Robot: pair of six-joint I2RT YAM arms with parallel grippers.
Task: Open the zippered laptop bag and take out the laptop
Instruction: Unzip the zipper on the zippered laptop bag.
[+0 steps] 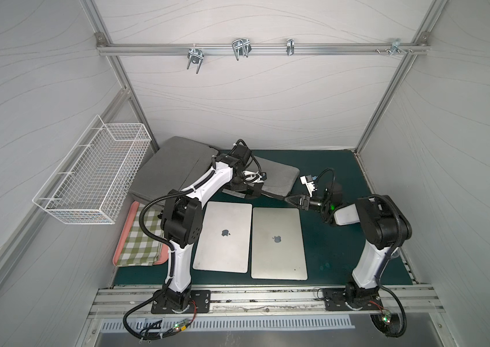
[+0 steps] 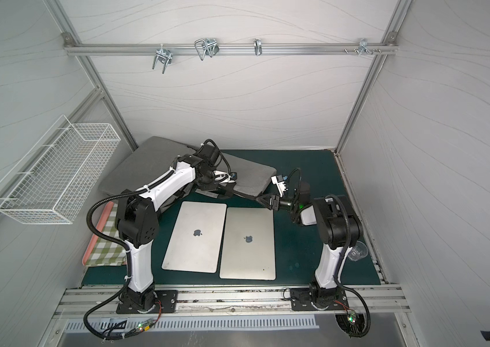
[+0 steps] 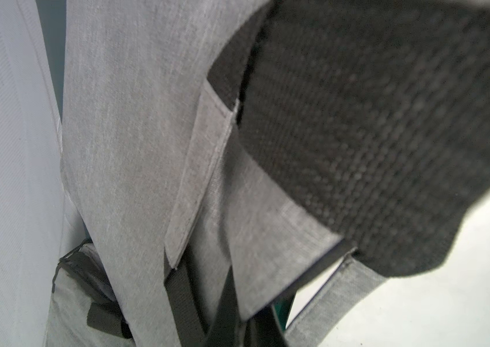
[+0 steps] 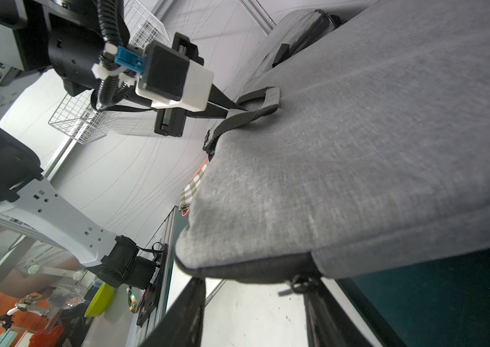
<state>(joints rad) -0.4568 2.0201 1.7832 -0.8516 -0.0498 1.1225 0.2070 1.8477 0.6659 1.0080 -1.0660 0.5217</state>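
A grey laptop bag point(image 1: 276, 177) point(image 2: 252, 177) lies at the back of the green mat, under my left arm. My left gripper point(image 1: 252, 192) point(image 4: 237, 108) is shut on the bag's black handle strap point(image 4: 264, 102) point(image 3: 183, 300). My right gripper point(image 1: 285, 199) point(image 4: 252, 285) is open at the bag's front right corner. The zipper pull point(image 4: 297, 285) hangs between its fingers, close to one finger point(image 4: 327, 318). The zipper edge I can see is closed, and the inside of the bag is hidden. Two silver laptops point(image 1: 222, 237) point(image 1: 278, 243) lie flat on the mat in front of the bag.
A second grey bag point(image 1: 171, 162) leans at the back left. A white wire basket point(image 1: 96, 177) hangs on the left wall. A pink tray point(image 1: 129, 219) with a green checked cloth sits left of the laptops. A clear cup point(image 2: 358, 254) stands by the right arm.
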